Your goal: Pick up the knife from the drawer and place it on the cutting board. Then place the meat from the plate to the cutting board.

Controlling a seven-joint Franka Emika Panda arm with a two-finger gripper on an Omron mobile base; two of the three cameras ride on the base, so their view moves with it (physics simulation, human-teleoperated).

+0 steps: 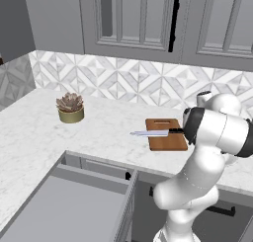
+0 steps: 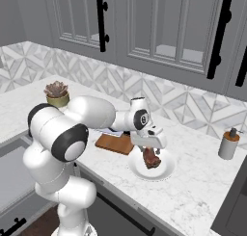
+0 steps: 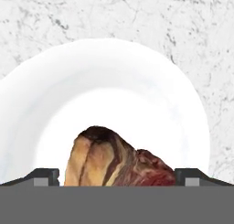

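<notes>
Resting at the lower centre of the hand view, the meat (image 3: 116,159), a lumpy brown-and-red cut marbled with dark streaks, sits between the two dark finger tips of the gripper (image 3: 116,175), one standing at either side of it; whether the pads press it cannot be told, though the jaws stand apart around the piece. By its look the cut is soft, a little slick and light, best taken across its thick middle with a firm but gentle squeeze, since a pinch at the tapered end could let it slide. Beneath it spreads the white plate (image 3: 55,95), seen from the right base camera at centre frame (image 2: 166,170) on the marble counter (image 2: 207,191). Just left of the plate lies the cutting board (image 2: 116,142), with the knife (image 1: 155,133) already across it, blade overhanging its left edge. At lower left of the left base view the drawer (image 1: 74,206) stands open.
</notes>
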